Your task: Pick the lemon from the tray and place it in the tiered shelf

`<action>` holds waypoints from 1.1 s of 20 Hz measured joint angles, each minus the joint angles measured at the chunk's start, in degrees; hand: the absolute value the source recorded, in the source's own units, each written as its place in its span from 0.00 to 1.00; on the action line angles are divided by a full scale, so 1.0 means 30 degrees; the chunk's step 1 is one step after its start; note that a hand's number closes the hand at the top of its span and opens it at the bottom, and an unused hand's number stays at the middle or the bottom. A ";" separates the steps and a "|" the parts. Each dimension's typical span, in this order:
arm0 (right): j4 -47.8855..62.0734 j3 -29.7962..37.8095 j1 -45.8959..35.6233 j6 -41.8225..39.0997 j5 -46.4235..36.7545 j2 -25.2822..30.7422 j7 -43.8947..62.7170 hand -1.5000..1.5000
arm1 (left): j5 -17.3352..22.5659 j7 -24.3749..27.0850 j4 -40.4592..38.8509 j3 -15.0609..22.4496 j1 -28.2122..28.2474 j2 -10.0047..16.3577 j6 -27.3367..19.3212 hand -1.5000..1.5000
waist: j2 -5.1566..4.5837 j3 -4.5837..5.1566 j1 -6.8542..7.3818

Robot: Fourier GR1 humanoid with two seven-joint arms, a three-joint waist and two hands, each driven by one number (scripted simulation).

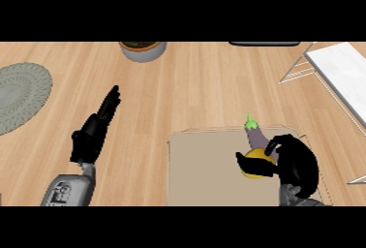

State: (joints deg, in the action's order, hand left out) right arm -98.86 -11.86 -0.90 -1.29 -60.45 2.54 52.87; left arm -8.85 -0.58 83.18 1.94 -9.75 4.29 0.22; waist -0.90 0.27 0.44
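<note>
Black right hand [293,160] curls round the small yellow lemon [254,156] on the flat beige tray [207,169] at near right, just beside a purple eggplant [255,138]: light, stiff, waxy fruit that probably rolls, so grip across its widest middle.

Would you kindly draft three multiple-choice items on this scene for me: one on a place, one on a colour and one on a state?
1. Where is the lemon?
A. on the round mat
B. on the tray
C. in the tiered shelf

2. What colour is the eggplant body?
A. red
B. white
C. purple

3. How is the right robot hand?
A. curled round the lemon
B. open, flat on the counter
C. out of view

Answers: 1 B, it lies inside the tray's rim; 2 C, purple beneath a green stem; 3 A, its black fingers wrap the yellow fruit.
</note>
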 measured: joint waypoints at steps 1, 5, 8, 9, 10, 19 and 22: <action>0.0287 0.0727 -0.0568 0.0489 -0.0201 -0.0179 0.0883 1.00 | 0.0001 -0.0009 0.0016 0.0061 -0.0031 -0.0009 0.0056 0.50 | -0.0070 -0.0010 0.0151; 0.1358 0.3132 -0.3485 0.2292 -0.1533 -0.0546 0.3020 1.00 | -0.0034 -0.0008 0.0029 0.0360 -0.0328 -0.0194 0.0182 0.50 | -0.0197 -0.0041 0.0806; 0.2037 0.4595 -0.5902 0.3560 -0.3024 -0.0659 0.3562 1.00 | -0.0060 -0.0041 -0.0038 0.0589 -0.0550 -0.0271 0.0358 0.50 | -0.0242 -0.0047 0.1249; 0.2346 0.5052 -0.6717 0.3854 -0.3648 -0.0684 0.3703 1.00 | -0.0055 -0.0043 -0.0093 0.0651 -0.0590 -0.0317 0.0402 0.50 | -0.0259 -0.0039 0.1375; 0.2699 0.5403 -0.7490 0.4136 -0.4320 -0.0705 0.3848 1.00 | -0.0140 -0.0100 -0.0124 0.0750 -0.0721 -0.0368 0.0386 0.50 | -0.0261 -0.0036 0.1459; 0.6273 0.8460 -1.4041 0.5067 -1.1053 -0.0804 0.5289 1.00 | -0.0197 -0.0155 -0.0466 0.0919 -0.0981 -0.0478 0.0507 0.50 | -0.0211 0.0008 0.1847; 0.7497 0.9296 -1.5843 0.4835 -1.3506 -0.0815 0.5757 1.00 | -0.0162 -0.0145 -0.0666 0.0785 -0.1113 -0.0394 0.0540 0.50 | -0.0185 0.0012 0.1741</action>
State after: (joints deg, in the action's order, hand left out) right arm -76.37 16.03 -48.43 13.22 -100.97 0.10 70.15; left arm -9.33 -1.01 81.18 4.30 -13.09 3.10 1.84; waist -1.46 0.31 5.66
